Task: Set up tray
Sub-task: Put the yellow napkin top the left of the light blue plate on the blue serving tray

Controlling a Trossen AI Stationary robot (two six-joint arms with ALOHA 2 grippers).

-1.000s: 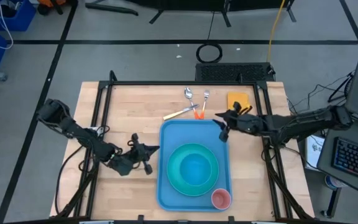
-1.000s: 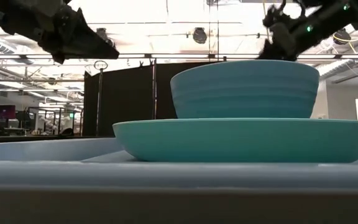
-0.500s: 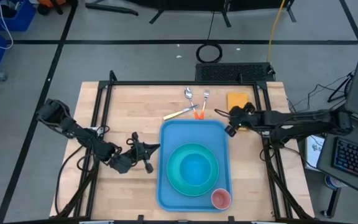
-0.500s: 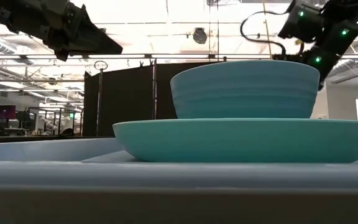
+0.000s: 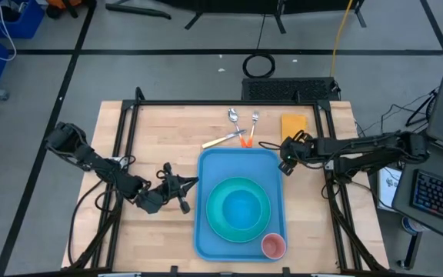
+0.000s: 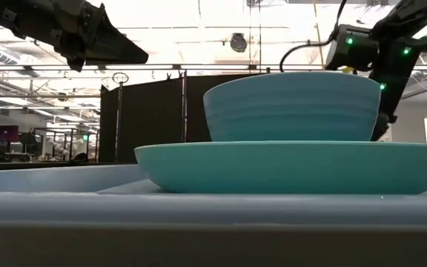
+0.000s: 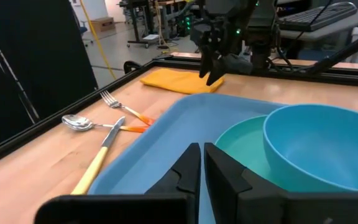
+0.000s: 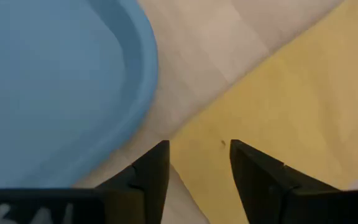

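The left gripper [image 5: 184, 187] hung just off the tray's left rim, its fingers pressed together on nothing. The tray [image 5: 215, 171] lay in the middle of the table [image 5: 160, 131], carrying a turquoise plate [image 5: 220, 217], a bowl [image 5: 244, 204] and a pink cup [image 5: 273, 245]. By its far right corner the right gripper [image 5: 284, 160] stood parted and empty above a yellow cloth [image 5: 294, 124].

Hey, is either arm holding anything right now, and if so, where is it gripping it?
Nothing is held. The left gripper is shut and empty beside the tray. The right gripper is open above the yellow cloth's edge, nothing between its fingers.
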